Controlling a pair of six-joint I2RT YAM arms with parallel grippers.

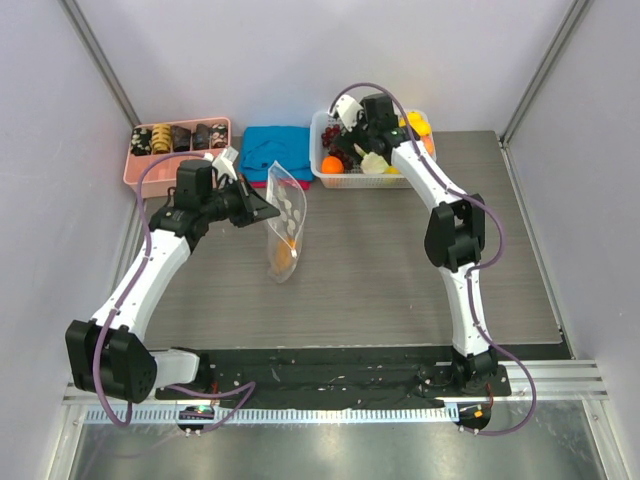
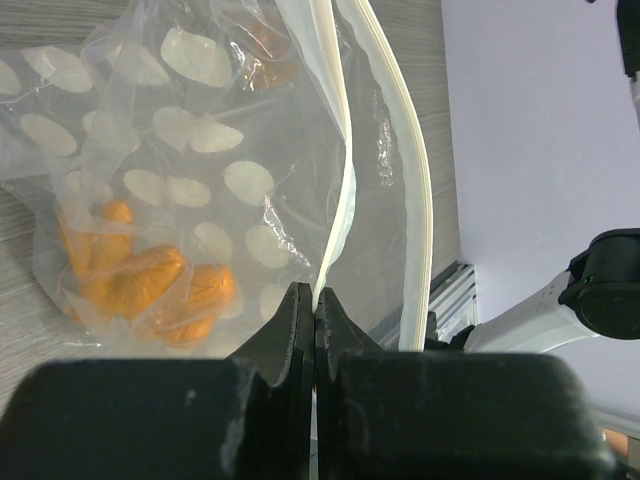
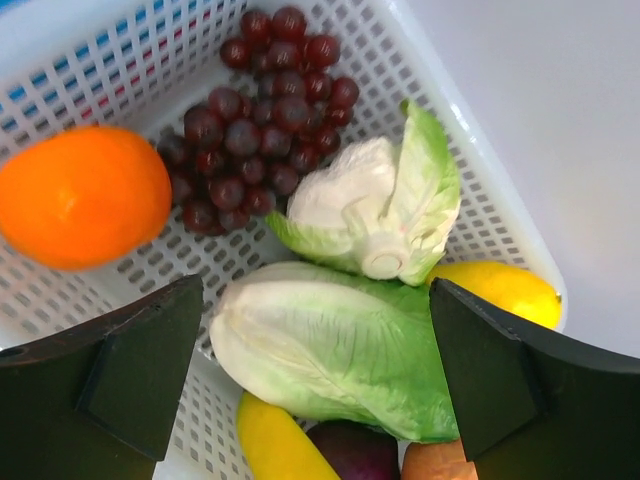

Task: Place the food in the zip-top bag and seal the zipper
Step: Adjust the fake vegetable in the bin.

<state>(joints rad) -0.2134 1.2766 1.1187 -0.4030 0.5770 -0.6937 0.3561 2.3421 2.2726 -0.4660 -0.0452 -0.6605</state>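
Top external view has the zip-top bag (image 1: 283, 235) left of centre, held up at its top edge by the left gripper (image 1: 270, 208). Left wrist view shows this gripper (image 2: 316, 300) closed, its jaws pinching one strip of the zipper (image 2: 338, 200) at the bag's mouth. The other strip stands apart to the right, so the mouth is open. Orange food (image 2: 150, 285) lies inside the bag, at the lower left of that frame. At the upper middle of the top view, the right gripper (image 1: 366, 158) is over the white basket (image 1: 322, 150). Right wrist view shows its fingers (image 3: 130, 370) spread wide and holding nothing. A lettuce (image 3: 330, 350) lies between them, near an orange (image 3: 80, 195), grapes (image 3: 260, 120) and a cauliflower.
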